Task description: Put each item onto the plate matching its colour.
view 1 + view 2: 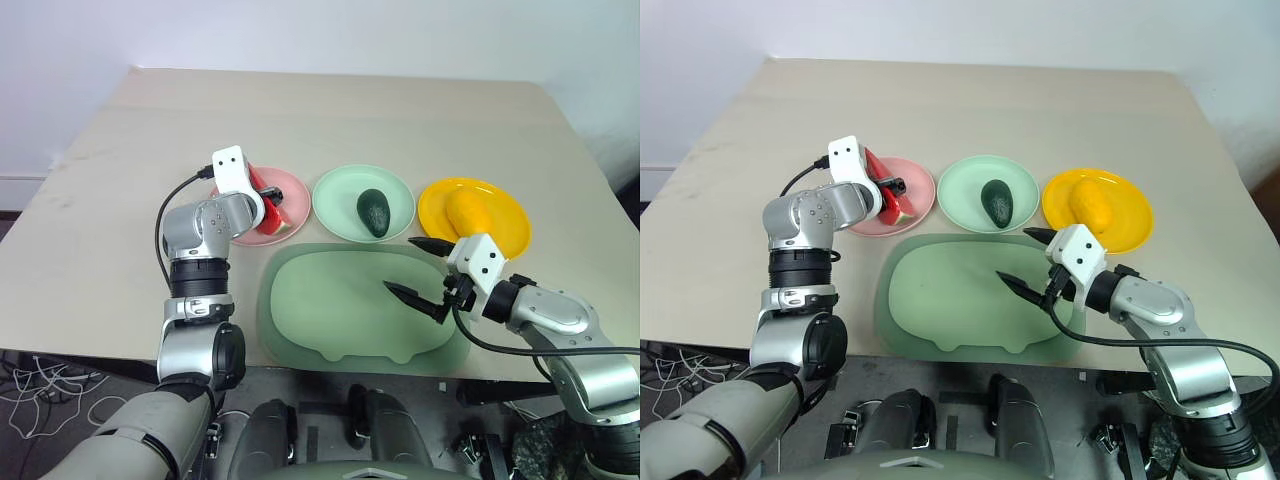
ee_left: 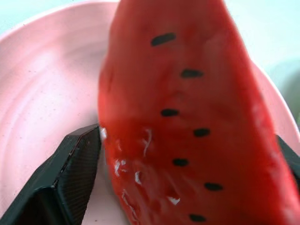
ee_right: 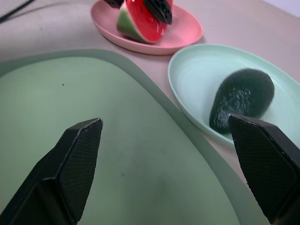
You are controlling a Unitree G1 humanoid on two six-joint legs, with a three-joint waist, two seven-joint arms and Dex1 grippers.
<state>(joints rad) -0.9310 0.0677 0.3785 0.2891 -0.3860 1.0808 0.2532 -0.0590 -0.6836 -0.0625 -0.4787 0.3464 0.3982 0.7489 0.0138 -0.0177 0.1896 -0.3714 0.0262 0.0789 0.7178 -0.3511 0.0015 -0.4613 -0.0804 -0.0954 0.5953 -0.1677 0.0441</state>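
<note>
A red watermelon wedge (image 2: 187, 117) with green rind stands over the pink plate (image 1: 290, 188), its rind down at the plate's surface. My left gripper (image 1: 268, 197) is shut on it, one finger on each side. The dark green avocado (image 1: 373, 212) lies on the mint green plate (image 1: 338, 205). On the yellow plate (image 1: 505, 228) lies the yellow-orange mango (image 1: 467, 210). My right gripper (image 1: 400, 263) hovers open and empty over the large green tray, just in front of the mint and yellow plates.
The pig-shaped green tray (image 1: 330, 310) lies bare near the table's front edge, before the three plates. Bare tabletop (image 1: 330, 110) stretches behind the plates and to the left. A black cable runs from each wrist.
</note>
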